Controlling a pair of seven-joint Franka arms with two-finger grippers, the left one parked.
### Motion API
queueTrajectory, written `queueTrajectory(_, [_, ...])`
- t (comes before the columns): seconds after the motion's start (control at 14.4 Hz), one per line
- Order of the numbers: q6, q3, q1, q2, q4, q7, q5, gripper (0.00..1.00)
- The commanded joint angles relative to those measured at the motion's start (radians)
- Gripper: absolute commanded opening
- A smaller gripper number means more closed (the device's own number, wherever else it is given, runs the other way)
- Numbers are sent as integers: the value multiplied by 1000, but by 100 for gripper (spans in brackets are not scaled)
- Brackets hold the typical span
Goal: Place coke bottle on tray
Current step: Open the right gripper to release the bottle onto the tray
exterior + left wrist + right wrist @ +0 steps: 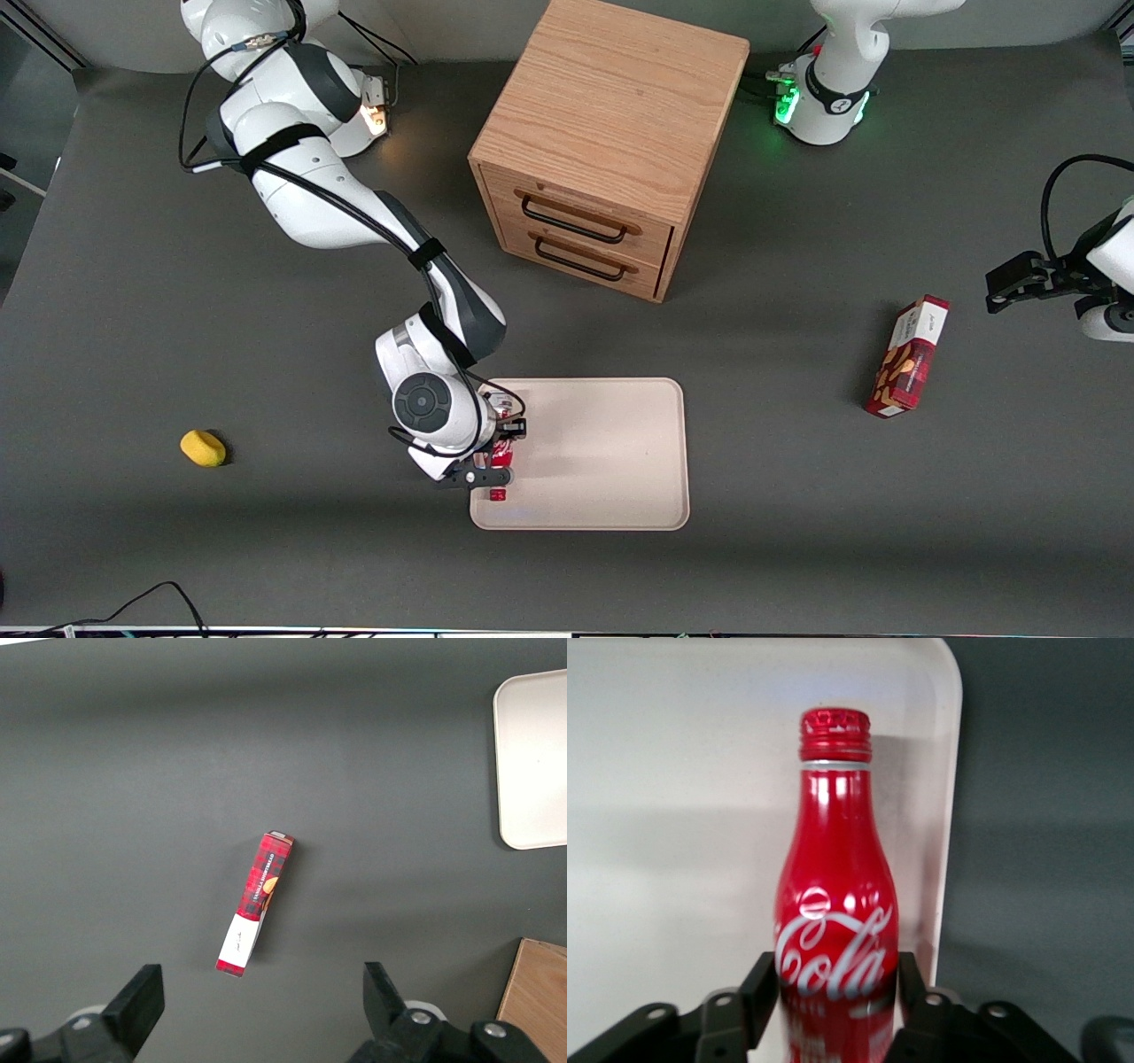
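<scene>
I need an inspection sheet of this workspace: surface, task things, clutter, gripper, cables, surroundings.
Surface: dark grey table.
Task things: coke bottle at the tray, near the rim at the working arm's end; contact with the tray cannot be told.
Clutter: snack box lying toward the parked arm's end; yellow lemon toward the working arm's end; wooden drawer cabinet, both drawers closed.
Gripper: gripper over the tray, opening around the bottle's lower body.
Cables: black cable at the table's near edge.
Surroundings: pale wall behind the table, floor at the left.

1 bottle [501, 452], 1 tray [611, 461], 1 box [909, 356], 1 cabinet [611, 133].
</scene>
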Motion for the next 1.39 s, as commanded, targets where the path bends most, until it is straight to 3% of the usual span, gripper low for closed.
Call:
queueTrajectory(0.0, [0, -36, 33, 9, 31, 29, -10, 100])
queueTrajectory(0.97, [-1, -36, 29, -4, 26, 27, -7, 100])
queueTrajectory(1.32, [-136, -22, 13, -139, -62, 30, 16, 100])
